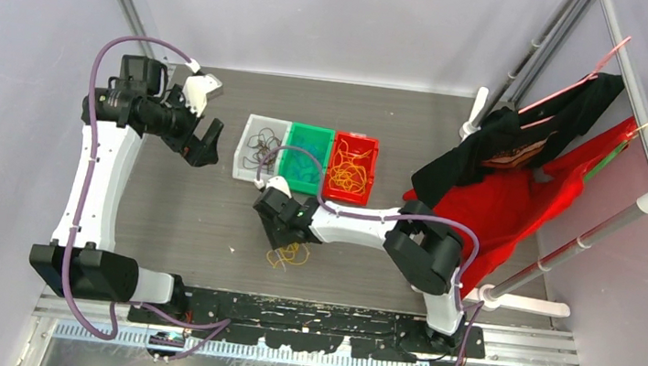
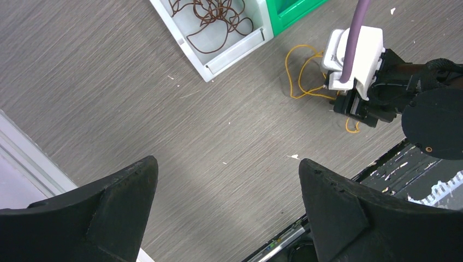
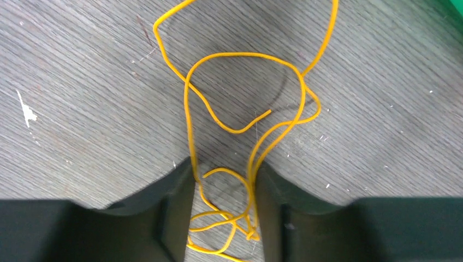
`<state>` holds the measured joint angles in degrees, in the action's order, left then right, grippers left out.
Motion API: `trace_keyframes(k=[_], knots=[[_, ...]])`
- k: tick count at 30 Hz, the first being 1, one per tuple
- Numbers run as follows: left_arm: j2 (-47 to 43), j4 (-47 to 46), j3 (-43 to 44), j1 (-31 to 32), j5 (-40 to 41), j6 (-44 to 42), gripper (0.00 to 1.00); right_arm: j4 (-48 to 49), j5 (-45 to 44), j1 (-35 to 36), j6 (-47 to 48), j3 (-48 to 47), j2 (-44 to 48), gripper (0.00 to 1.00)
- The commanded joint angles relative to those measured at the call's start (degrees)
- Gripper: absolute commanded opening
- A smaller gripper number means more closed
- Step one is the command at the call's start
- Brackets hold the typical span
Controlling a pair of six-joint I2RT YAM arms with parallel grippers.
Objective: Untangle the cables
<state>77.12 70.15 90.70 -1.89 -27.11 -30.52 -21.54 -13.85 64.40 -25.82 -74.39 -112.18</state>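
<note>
A loose tangle of yellow-orange cables [image 1: 287, 255] [image 3: 245, 98] [image 2: 306, 71] lies on the grey table in front of the bins. My right gripper [image 1: 278, 233] [image 3: 224, 169] is down at the table, its dark fingers astride the near loops. The jaws are partly closed, with a gap between them and several strands inside it. My left gripper [image 1: 205, 146] [image 2: 228, 164] hangs wide open and empty above bare table, left of the bins. Dark brown cables [image 1: 262, 146] [image 2: 210, 16] fill the white bin [image 1: 241, 151]. More yellow cables [image 1: 351, 170] lie in the red bin [image 1: 358, 138].
A green bin [image 1: 312, 130] stands between the white and red ones, with the right arm's purple cable arching over it. A black garment [image 1: 509, 140] and a red cloth [image 1: 501, 212] hang from a rack at the right. The black base rail [image 1: 305, 314] runs along the near edge.
</note>
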Motion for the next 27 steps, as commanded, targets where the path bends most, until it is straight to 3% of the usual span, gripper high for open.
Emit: trace_keyframes(k=[1, 3, 6, 15, 20, 27], knots=[[-1.4, -0.2, 0.8, -0.3, -1.3, -0.3, 1.00, 1.6, -0.2, 0.1, -0.4, -1.0, 1.4, 0.39], [-1.5, -0.2, 0.8, -0.3, -1.2, -0.3, 1.00, 2.4, -1.1, 0.1, 0.0, -1.0, 2.6, 0.18], [-1.7, -0.3, 0.7, -0.4, -0.8, -0.3, 1.00, 3.7, -1.8, -0.1, 1.6, -1.3, 5.4, 0.02], [-2.0, -1.7, 0.0, -0.7, 0.8, 0.1, 1.00, 6.6, 6.6, -8.9, 0.3, -2.2, 19.1, 0.01], [-2.9, -3.0, -1.7, -1.0, -0.2, -0.2, 1.00, 5.2, 3.6, -14.8, 2.9, -4.0, 26.4, 0.01], [-2.5, -2.1, -1.1, -0.9, -0.5, -0.7, 1.00, 6.9, 0.4, -21.1, 7.0, -3.0, 28.7, 0.01]])
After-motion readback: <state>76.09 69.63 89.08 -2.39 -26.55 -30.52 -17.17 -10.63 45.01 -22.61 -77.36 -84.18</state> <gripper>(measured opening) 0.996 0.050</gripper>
